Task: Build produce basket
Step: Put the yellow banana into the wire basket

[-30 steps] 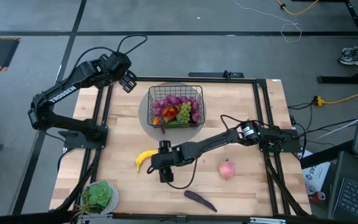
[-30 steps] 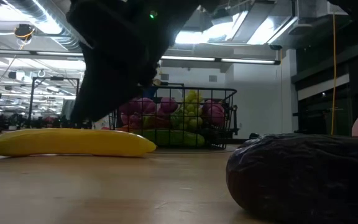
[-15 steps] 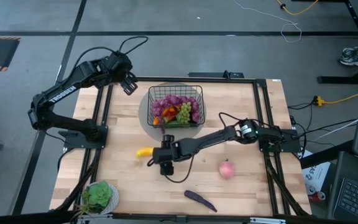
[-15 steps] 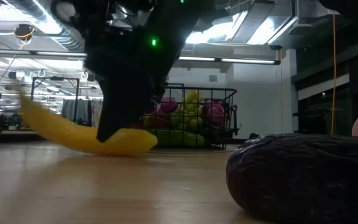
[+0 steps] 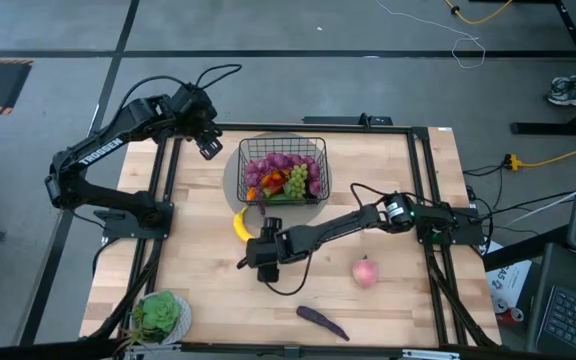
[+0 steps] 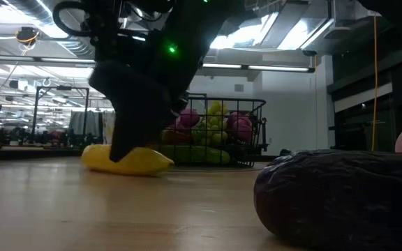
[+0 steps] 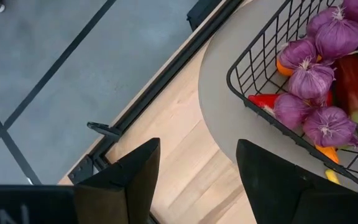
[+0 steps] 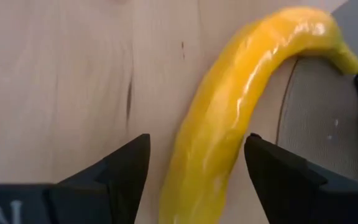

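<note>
Though perhaps untouched, banana [image 8: 229, 118] between right gripper [image 8: 194, 171] fingers.

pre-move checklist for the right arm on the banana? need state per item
1. Right gripper astride the banana: ok, one finger shows on each side of it in the right wrist view.
2. Grip closed on the banana: not ok, the fingers stand apart from it.
3. Banana off the table: not ok, it lies on the wood with its tip at the grey disc.
4. Room in the basket: cannot tell, grapes and other produce already fill much of it.
5. Left gripper out of the way: ok, open, at the basket's far left corner.
6. Peach and eggplant undisturbed: ok.
</note>
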